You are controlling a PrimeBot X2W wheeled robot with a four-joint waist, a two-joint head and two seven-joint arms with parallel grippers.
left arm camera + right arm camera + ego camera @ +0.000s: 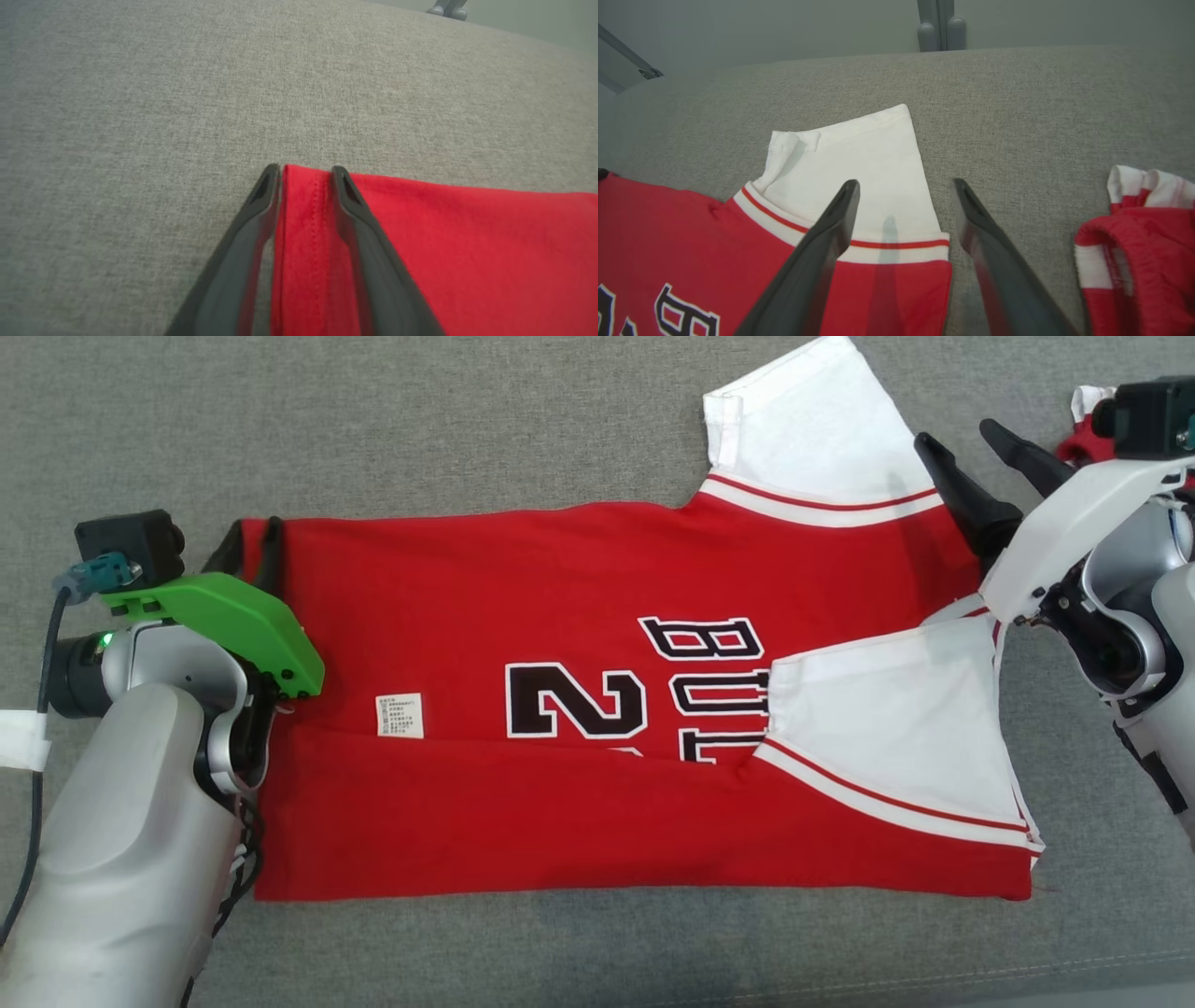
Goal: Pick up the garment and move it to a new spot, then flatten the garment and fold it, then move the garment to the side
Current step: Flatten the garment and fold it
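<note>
**Both arms at the jersey's far edge, far third not folded yet**

Jersey (560, 616) lies flat on the grey fabric surface (467, 411). Its long axis runs left-right across the robot, hem on its left, shoulders on its right. The near third is already folded up over the print, and the near sleeve (887, 728) is laid over the lettering. The far sleeve (812, 420) sticks out past the body.

Left gripper (250, 537) is down at the far hem corner. Its jaws are half spread and straddle the hem (303, 224). The strip between them lies flat, so I wouldn't call it pinched yet.

Right gripper (957, 434) has its jaws wide, holding nothing, over the far shoulder. They bracket the sleeve's outer edge, and a shadow on the cloth suggests it's hovering.

My read is that the next fold pulls the far edge toward the robot, so each arm takes its nearer far corner.

The cloth is red with white sleeves, striped trim and few wrinkles, with the care label (400, 716) showing (outside face up there). A second red-and-white garment (1134, 242) sits just beyond the right gripper, apart from the jersey.
</note>
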